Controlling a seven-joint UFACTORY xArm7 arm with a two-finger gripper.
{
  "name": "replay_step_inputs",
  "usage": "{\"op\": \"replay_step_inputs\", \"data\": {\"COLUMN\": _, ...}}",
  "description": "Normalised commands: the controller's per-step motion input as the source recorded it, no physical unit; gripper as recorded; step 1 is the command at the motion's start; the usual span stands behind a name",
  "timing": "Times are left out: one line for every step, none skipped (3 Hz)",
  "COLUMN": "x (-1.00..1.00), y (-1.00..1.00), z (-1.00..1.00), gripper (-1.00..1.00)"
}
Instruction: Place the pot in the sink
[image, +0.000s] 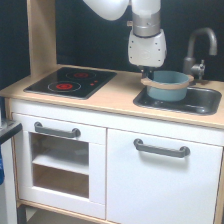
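Note:
The blue-grey pot (168, 85) with a tan band round its rim hangs tilted over the left part of the dark grey sink (200, 101). My gripper (146, 75) comes straight down from the white arm and is shut on the pot's left rim. The fingertips are mostly hidden behind the rim. The pot's base looks at about the level of the sink's edge; whether it touches the basin floor cannot be told.
A grey tap (199, 47) stands behind the sink at the exterior view's right. A black stovetop (72, 81) with red rings lies on the light wood counter (117, 97) to the left. White cabinet doors with grey handles (161, 148) sit below.

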Motion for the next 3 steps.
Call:
{"op": "replay_step_inputs", "data": {"x": 0.22, "y": 0.18, "z": -0.57, "gripper": -0.82}}
{"op": "replay_step_inputs", "data": {"x": 0.10, "y": 0.10, "z": -0.38, "gripper": -0.32}}
{"op": "replay_step_inputs", "data": {"x": 0.02, "y": 0.08, "z": -0.32, "gripper": 0.05}}
